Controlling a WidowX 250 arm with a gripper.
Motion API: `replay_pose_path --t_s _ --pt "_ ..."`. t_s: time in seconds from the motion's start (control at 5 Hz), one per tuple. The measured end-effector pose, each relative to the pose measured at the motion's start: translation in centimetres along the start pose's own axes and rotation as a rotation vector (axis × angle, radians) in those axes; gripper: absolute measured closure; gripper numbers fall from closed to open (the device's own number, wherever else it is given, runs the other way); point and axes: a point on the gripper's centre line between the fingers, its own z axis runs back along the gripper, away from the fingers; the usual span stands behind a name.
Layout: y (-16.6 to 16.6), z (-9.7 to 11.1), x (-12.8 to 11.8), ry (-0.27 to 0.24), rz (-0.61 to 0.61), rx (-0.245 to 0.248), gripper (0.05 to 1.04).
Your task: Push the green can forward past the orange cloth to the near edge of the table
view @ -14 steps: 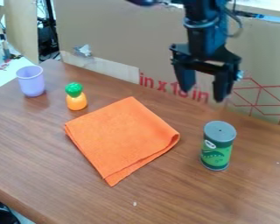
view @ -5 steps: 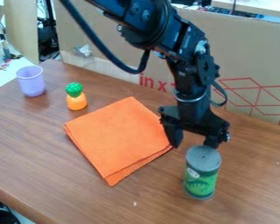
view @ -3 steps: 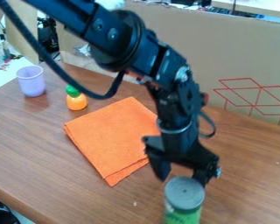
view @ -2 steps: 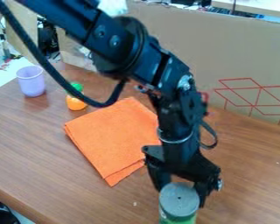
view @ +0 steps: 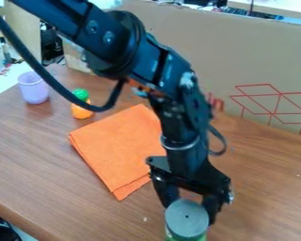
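The black gripper (view: 189,207) is low at the bottom centre of the camera view, just behind the green can with a grey lid (view: 187,218). Its two fingers are apart, one near each side of the lid's far edge; the can partly covers their lower ends, so contact is hard to judge. The can stands upright, its lower part cut off by the view's bottom edge. Left of the gripper and behind it lies a folded orange cloth (view: 118,148), flat on the table, its right side partly behind the arm.
A purple cup (view: 34,88) stands at the left rear of the brown wooden table (view: 59,174). Near it is an orange toy bottle with a green top (view: 81,109), partly covered by the arm's cable. A cardboard panel (view: 260,56) borders the table's back edge.
From above the table's rear, the gripper has come down and toward the camera, moving left lately. The can has shifted toward the front and left along with it. Cloth and cup have stayed put.
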Motion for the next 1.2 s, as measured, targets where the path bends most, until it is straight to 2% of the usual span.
replay_pose_path --t_s 0.4,0.6,0.8,1.0,1.2 --pt "0.8 2.7 -0.2 -0.032 0.037 -0.032 0.083" --pt "1.1 4.0 1.9 0.002 -0.045 -0.007 0.083" --pt "3.6 5.8 2.4 0.029 -0.183 0.062 0.083" --pt "7.8 9.6 1.8 -0.006 -0.250 0.107 0.083" --pt "11.5 10.6 0.9 0.037 -0.247 0.188 0.083"
